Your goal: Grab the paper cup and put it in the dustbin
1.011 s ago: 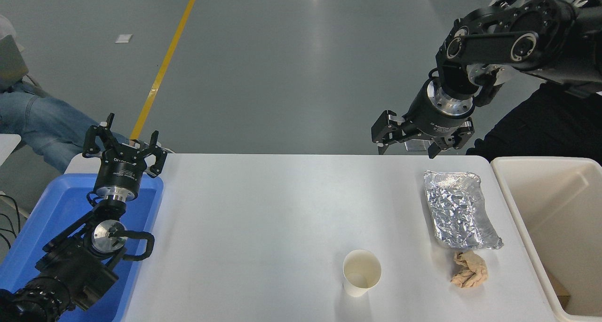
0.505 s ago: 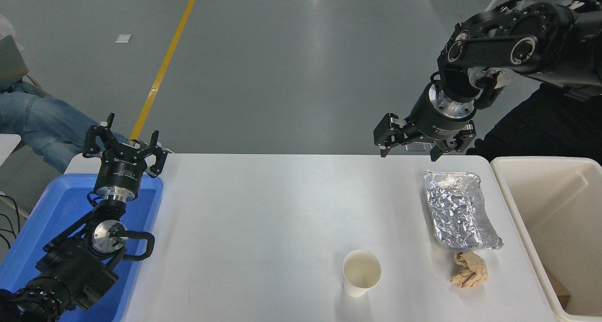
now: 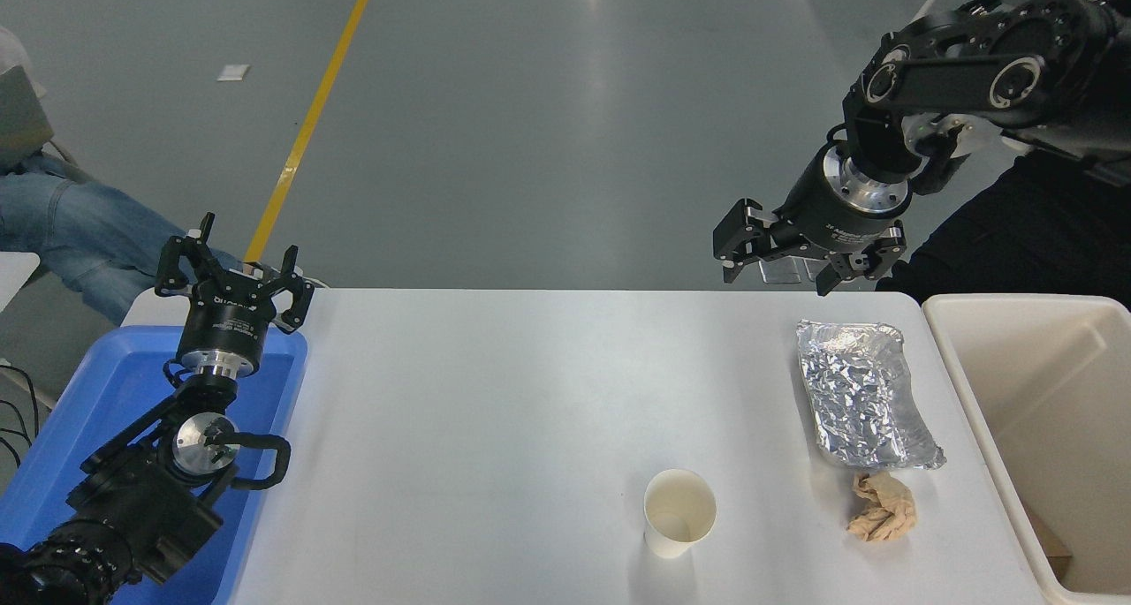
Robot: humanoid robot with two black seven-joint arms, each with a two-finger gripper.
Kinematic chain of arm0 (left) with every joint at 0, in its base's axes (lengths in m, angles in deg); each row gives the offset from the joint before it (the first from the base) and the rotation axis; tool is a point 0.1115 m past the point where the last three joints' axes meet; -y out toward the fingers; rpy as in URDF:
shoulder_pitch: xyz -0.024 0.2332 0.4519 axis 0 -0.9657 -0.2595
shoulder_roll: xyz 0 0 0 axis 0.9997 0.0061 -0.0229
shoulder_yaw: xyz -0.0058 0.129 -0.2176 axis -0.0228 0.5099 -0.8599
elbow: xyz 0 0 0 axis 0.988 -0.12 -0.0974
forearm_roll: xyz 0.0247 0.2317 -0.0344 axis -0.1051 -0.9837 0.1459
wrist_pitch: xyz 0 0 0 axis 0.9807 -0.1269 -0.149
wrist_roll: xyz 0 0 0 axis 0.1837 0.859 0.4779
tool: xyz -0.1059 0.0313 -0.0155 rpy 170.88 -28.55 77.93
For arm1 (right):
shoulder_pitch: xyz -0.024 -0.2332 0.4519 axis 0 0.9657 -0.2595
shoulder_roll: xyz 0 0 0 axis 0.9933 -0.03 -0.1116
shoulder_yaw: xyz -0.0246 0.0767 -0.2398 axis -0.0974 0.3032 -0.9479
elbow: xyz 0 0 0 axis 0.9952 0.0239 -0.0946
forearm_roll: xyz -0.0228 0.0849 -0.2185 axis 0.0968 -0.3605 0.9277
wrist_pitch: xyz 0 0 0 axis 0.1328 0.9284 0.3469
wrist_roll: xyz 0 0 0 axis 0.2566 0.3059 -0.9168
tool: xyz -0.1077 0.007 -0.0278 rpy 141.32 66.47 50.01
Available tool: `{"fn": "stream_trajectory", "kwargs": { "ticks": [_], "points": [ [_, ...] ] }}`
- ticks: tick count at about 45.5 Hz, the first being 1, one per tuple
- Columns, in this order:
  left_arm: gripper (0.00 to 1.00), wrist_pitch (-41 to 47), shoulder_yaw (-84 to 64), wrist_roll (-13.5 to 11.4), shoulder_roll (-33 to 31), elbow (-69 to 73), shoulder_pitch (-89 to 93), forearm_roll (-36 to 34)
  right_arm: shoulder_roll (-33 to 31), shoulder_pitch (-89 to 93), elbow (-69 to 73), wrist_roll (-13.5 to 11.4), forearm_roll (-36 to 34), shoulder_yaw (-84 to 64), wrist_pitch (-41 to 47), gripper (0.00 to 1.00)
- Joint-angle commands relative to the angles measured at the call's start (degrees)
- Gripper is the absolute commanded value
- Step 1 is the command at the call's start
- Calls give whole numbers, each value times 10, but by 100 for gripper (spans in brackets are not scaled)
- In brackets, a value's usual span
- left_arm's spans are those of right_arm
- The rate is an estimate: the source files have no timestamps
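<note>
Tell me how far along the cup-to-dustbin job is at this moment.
Nothing looks done yet: the paper cup stands upright and untouched on the white table, left of the crumpled paper wad. The right hand is open and empty, high above the table's far edge beyond the foil tray. The left hand is parked over the blue tray. Reaching, grasping and carrying to the dustbin all remain.

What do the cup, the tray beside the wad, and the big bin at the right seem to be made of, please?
The paper cup looks like matte cream paper, judging by its thin wall and rolled rim. The foil tray is crinkled aluminium foil, shiny with many creases. The dustbin seems to be smooth beige plastic with a thick moulded rim.
</note>
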Motion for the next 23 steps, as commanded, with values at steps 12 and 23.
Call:
{"fn": "stream_trajectory", "kwargs": {
  "ticks": [12, 23],
  "points": [
    [99, 0, 0, 0, 0, 0, 0, 0, -24, -16, 3, 0, -4, -6, 1, 100],
    [99, 0, 0, 0, 0, 0, 0, 0, -22, -15, 4, 0, -4, 0, 2, 100]
  ]
}}
